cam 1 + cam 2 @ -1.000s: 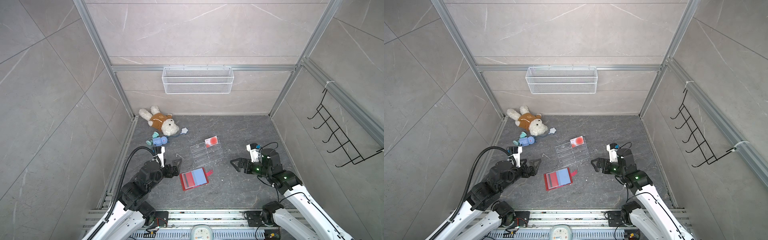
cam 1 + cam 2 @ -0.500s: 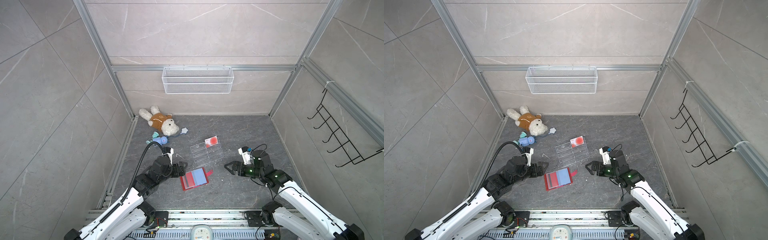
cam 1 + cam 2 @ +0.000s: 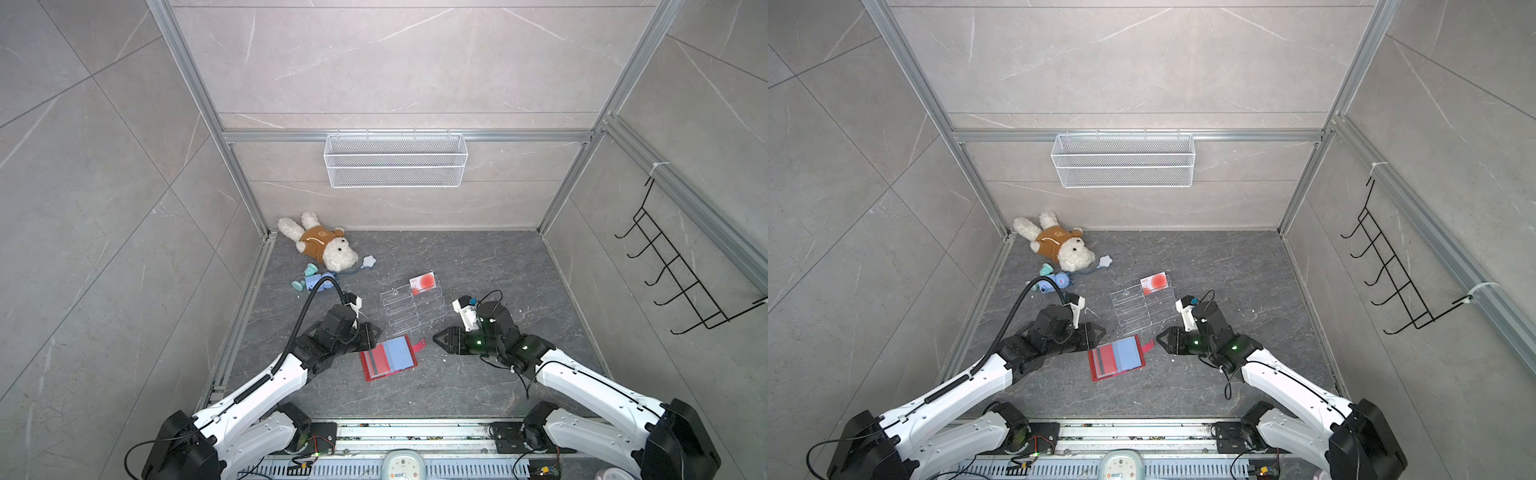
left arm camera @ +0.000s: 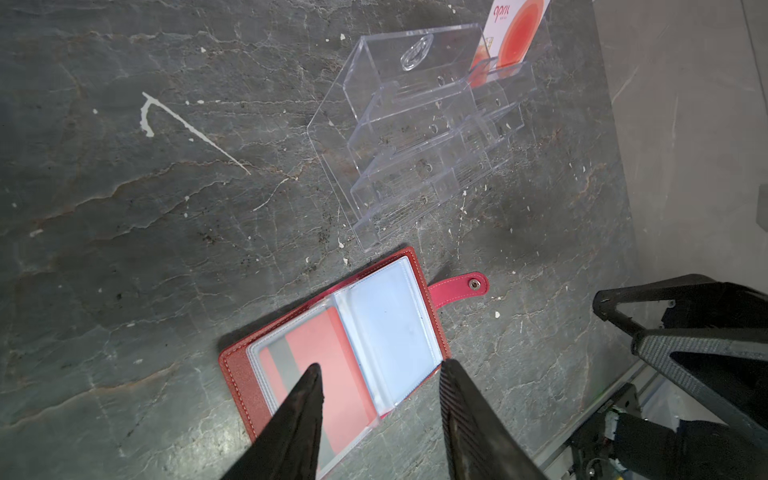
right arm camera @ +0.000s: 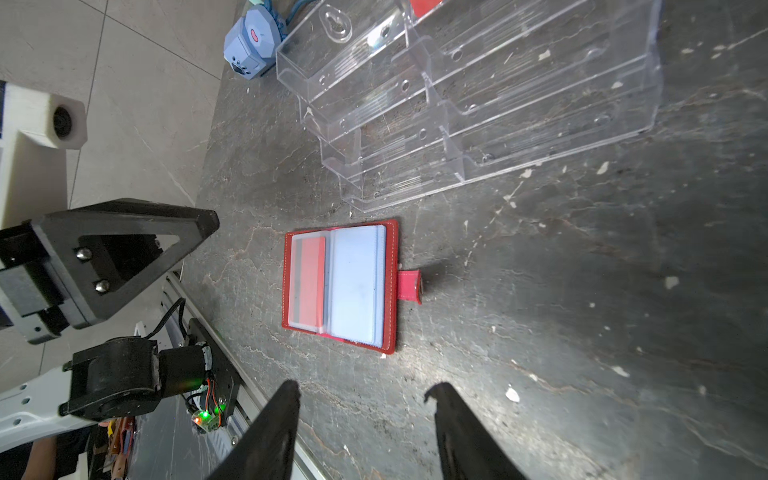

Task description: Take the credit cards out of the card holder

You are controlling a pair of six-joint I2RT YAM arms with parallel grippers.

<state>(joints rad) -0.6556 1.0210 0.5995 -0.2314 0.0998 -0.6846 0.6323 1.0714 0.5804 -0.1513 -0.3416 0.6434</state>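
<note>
Card holder (image 3: 388, 358) lay open and flat on the table (image 3: 478, 266), just beside the clear acrylic stand (image 3: 411, 309), with its strap tab pointing toward the right arm. One credit card (image 4: 320, 345) sat in the sleeve nearer the left arm, and a second card (image 3: 424, 282) stood in the stand's rear tier. The left fingers (image 4: 299, 415) were apart and empty over the holder, one tip above the sleeved card; contact could not be told. The right fingers (image 5: 270, 428) were apart and empty, near the tab but clear of it.
</note>
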